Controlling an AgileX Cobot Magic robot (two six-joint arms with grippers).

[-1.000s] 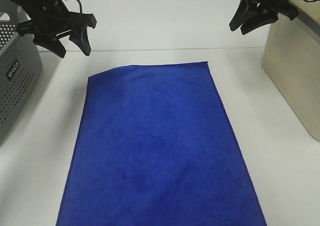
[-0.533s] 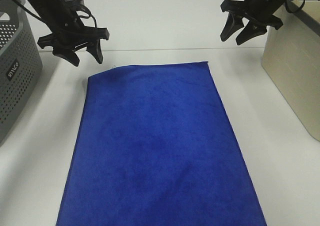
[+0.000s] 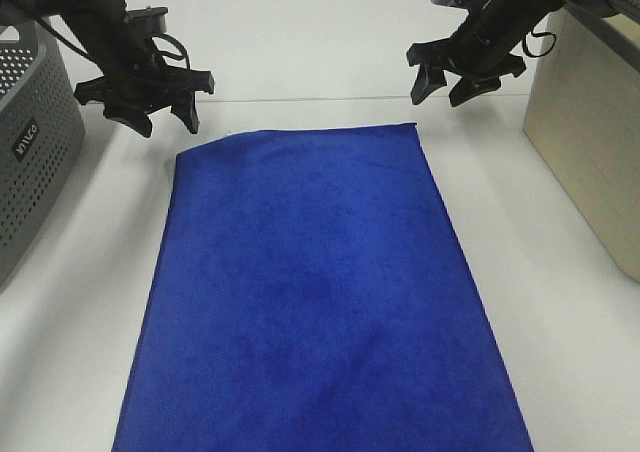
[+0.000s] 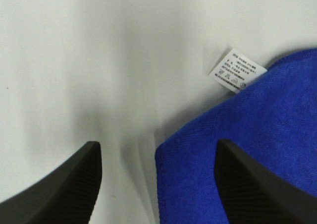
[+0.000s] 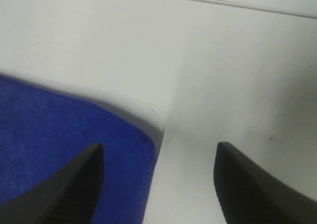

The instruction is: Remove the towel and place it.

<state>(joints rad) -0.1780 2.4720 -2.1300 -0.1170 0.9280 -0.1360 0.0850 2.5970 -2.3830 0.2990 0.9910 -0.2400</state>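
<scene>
Blue plush towel (image 3: 315, 292) is seen lying flat on the white worktop (image 3: 565, 372), judged soft, light and limp, best pinched at its two far corners, near which the left claw (image 3: 165, 124) and right claw (image 3: 440, 97) are held spread and empty.

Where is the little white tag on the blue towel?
In the left wrist view, the white tag sticks out of the towel's far left corner, flat on the white table, just ahead of the left hand.

Lab: white table (image 3: 80, 302), grey basket (image 3: 35, 172)
</scene>
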